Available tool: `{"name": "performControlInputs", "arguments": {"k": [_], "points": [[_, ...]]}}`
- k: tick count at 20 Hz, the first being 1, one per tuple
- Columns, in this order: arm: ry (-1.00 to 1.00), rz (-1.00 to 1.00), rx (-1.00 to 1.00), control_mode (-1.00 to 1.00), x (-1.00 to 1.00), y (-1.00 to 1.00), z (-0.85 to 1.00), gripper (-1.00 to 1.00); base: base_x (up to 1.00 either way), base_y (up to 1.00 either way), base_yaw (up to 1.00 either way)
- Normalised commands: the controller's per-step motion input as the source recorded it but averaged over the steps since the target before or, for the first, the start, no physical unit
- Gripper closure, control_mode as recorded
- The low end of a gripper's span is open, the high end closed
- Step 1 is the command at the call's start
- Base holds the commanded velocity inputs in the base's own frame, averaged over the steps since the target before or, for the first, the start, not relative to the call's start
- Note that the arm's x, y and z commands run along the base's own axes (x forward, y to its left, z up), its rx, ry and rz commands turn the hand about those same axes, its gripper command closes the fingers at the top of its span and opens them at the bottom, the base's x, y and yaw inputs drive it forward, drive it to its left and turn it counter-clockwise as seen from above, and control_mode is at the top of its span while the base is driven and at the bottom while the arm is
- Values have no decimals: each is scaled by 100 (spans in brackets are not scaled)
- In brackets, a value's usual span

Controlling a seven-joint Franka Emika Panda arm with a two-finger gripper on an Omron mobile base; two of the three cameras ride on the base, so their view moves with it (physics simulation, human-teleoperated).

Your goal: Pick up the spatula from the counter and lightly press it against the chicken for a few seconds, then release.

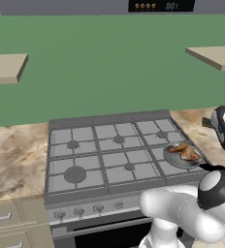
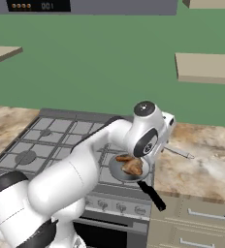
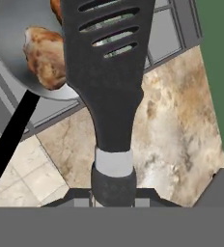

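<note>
The black slotted spatula [image 3: 104,72] runs up the middle of the hand view, its grey-collared handle gripped at the bottom by my gripper [image 3: 113,197], which is shut on it. Its blade hangs in the air clear of the pan and the browned chicken [image 3: 44,55]. The chicken [image 2: 130,164] lies in a small grey pan [image 2: 113,169] on the stove's front right burner. In the right base view the spatula [image 2: 180,153] sticks out as a thin rod to the right of the hand, over the counter. The chicken [image 1: 184,151] also appears in the left base view.
The pan's long black handle [image 2: 152,194] juts over the stove's front edge. The stove [image 1: 109,155] has several burners, with marble counter [image 2: 206,160] on both sides. Wall shelves [image 2: 206,68] hang above the counter. Drawers [image 2: 197,218] sit below the counter.
</note>
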Motion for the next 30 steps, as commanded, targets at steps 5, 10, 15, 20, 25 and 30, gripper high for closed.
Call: {"name": "performControlInputs", "arguments": {"k": [5,10,15,20,25,30], "points": [[8,18,5,-100,-1,5,-24,100,0,0,0],[1,15,-3,-100,-11,16,-2,100,0,0,0],[0,10,-13,-100,-27,11,0,100,0,0,0],[0,12,-12,-100,-22,20,-11,100,0,0,0],[1,14,-5,-100,-5,29,-17,100,0,0,0],[7,11,-7,-100,0,22,-5,100,0,0,0]]}}
